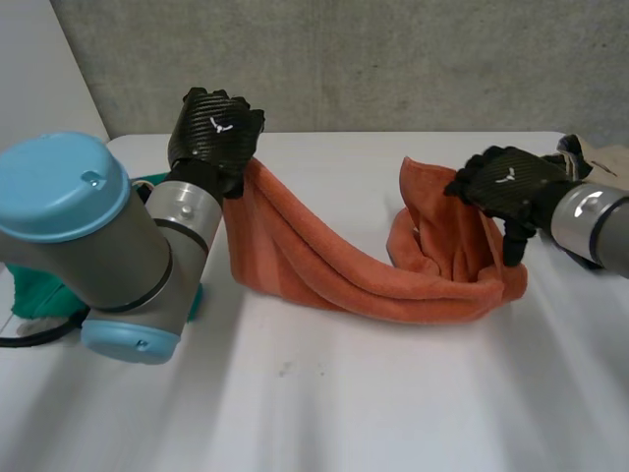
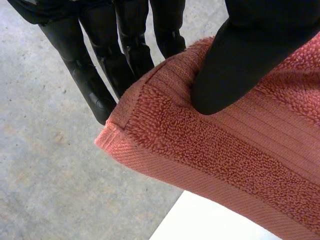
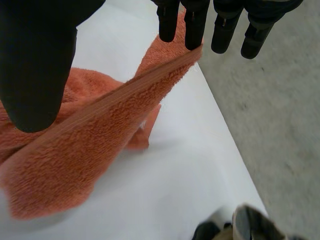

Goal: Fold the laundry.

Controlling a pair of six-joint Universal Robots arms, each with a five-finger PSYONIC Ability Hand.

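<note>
In the head view, one orange terry towel [image 1: 334, 265] hangs between two black hands, the left hand [image 1: 214, 128] lifting an end and the right hand [image 1: 506, 187] open, its middle sagging onto the white worktop [image 1: 393, 393]. The left wrist view shows the left hand [image 2: 235, 65] pinching one towel corner between thumb and fingers. The right wrist view shows the right hand [image 3: 35, 75] open near the hemmed edge.

A white table [image 1: 393, 413] (faintly smudged) stands before a grey concrete wall [image 1: 393, 59].

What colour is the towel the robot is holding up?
Orange, a salmon-like shade all over; the towel shows best in the left wrist view.
</note>
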